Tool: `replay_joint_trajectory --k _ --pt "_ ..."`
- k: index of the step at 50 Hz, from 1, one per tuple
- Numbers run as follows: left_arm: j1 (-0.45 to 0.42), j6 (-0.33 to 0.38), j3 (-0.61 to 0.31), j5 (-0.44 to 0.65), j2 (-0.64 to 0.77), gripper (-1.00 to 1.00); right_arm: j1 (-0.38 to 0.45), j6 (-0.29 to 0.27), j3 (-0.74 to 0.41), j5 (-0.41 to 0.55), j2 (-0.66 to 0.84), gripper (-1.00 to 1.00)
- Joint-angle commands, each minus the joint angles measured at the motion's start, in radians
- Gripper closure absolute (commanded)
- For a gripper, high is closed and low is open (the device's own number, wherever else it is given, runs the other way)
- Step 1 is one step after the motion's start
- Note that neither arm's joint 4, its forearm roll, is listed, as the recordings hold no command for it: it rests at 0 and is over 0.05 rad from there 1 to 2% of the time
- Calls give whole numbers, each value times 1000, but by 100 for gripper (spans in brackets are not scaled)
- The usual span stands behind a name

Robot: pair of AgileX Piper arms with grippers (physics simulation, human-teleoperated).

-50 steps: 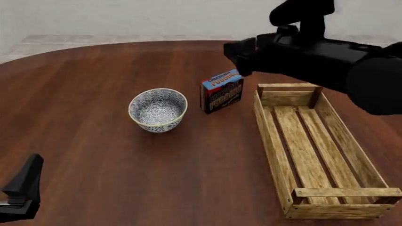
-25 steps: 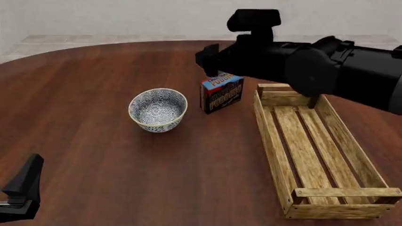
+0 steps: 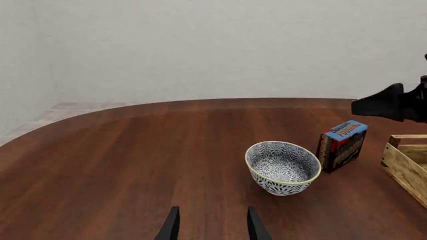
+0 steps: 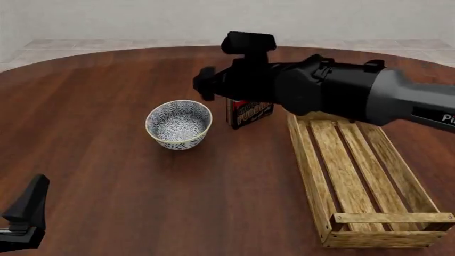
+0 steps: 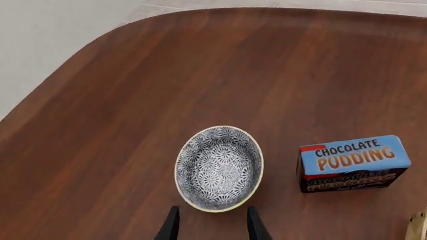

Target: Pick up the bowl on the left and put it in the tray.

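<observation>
The bowl (image 4: 178, 124), white with a dense blue pattern, stands upright on the table left of centre. The tray (image 4: 363, 170), a long light-wood slatted crate, lies at the right. My right gripper (image 4: 202, 85) hovers high above the table, just behind and right of the bowl. In the right wrist view its fingers (image 5: 171, 226) are spread apart with nothing between them, and the bowl (image 5: 219, 168) lies just beyond the tips. My left gripper (image 3: 212, 230) is open and empty, far from the bowl (image 3: 283, 167), at the table's near left corner (image 4: 25, 213).
A blue-topped chocolate pudding box (image 4: 249, 113) stands between bowl and tray, its top hidden by my right arm; the right wrist view shows the pudding box (image 5: 352, 163) whole. The dark wood table (image 4: 106, 176) curves away at the far edge.
My right arm has swung left from over the tray's far end, passing above the pudding box toward the bowl. The bowl, box, tray and left gripper have not moved.
</observation>
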Motion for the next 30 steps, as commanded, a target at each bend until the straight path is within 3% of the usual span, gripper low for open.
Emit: replay_joint_trajectory --k 1,7,9,12,14,16,18,30 --pt "0 0 0 0 0 -100 2 31 -55 4 90 -100" --pt "0 0 0 0 0 -100 -19 52 -90 5 153 -100" --pt "0 0 0 0 0 -100 -71 2 -135 37 194 -100" --pt "0 0 0 0 0 -100 -38 51 -92 -33 180 -100" --pt "0 0 0 0 0 -100 -48 37 -103 -21 191 -100" --pt "0 0 0 0 0 -100 -7 100 -62 -77 176 -100" --pt "0 0 0 0 0 -100 -22 77 -89 -52 208 -100" --pt "0 0 0 0 0 -100 -10 91 -108 -61 263 -100"
